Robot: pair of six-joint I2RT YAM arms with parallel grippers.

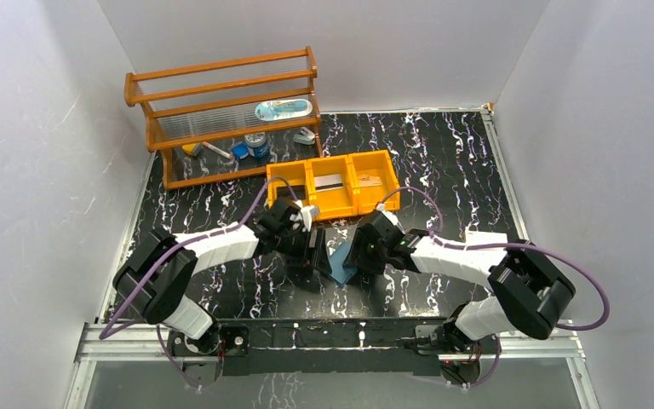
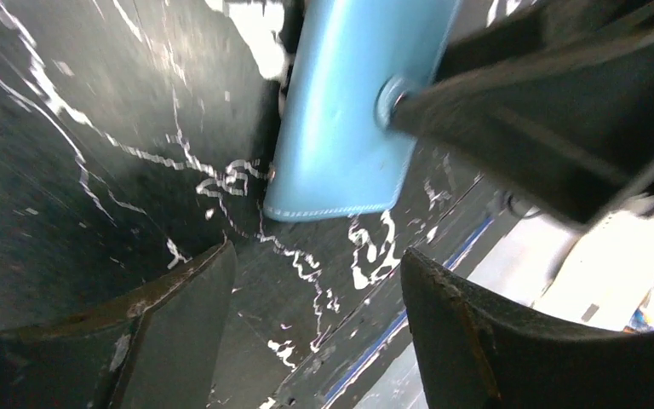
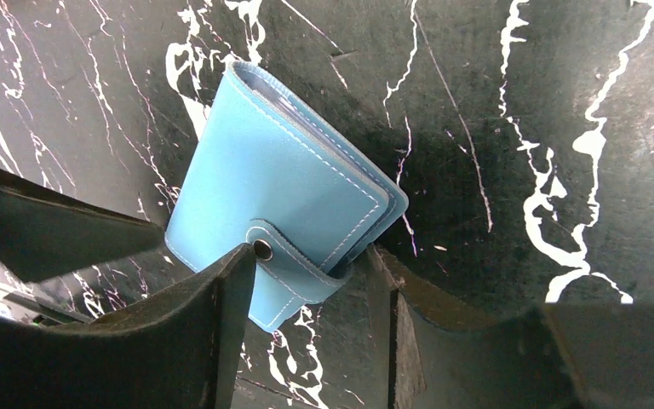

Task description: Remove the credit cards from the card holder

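Lying shut: card holder (image 3: 281,170) | orange tray (image 1: 334,211): silver card (image 1: 329,181), tan card (image 1: 370,180)

Blue card holder (image 3: 281,196) closed, snapped shut, lying flat.

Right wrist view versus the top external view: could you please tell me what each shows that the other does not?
Only the right wrist view: the card holder's snap tab fastened shut, its white stitching, and the right pincer's fingers either side of that tab. Only the top external view: the whole left arm, the orange tray and the wooden rack. Both: the blue card holder lying on the black marbled table.
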